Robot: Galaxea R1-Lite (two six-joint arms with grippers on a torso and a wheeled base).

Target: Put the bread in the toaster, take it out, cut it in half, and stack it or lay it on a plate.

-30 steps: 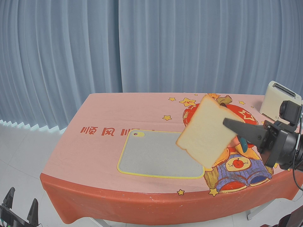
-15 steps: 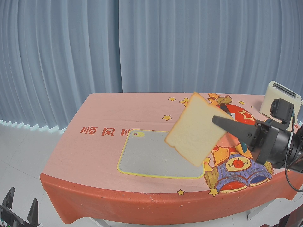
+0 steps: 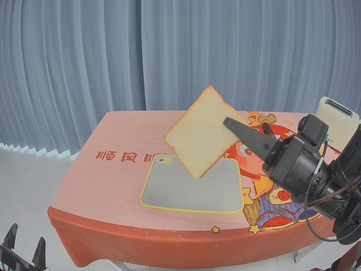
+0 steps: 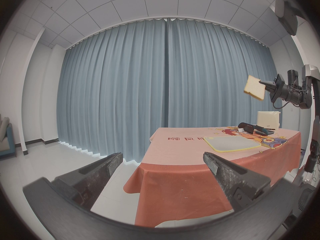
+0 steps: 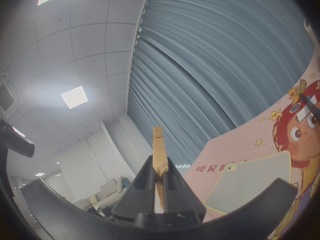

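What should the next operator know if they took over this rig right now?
Right gripper: jaws shut on the bread, which is held tilted in the air above the back part of the cutting board, well left of the toaster.
Left gripper: jaws open, empty, low beside the table's near left corner.
Done: the bread is out of the toaster's slot; whether it has been toasted cannot be told.
Left: lay the bread on the cutting board, cut it in half, then stack or lay the halves on a plate.
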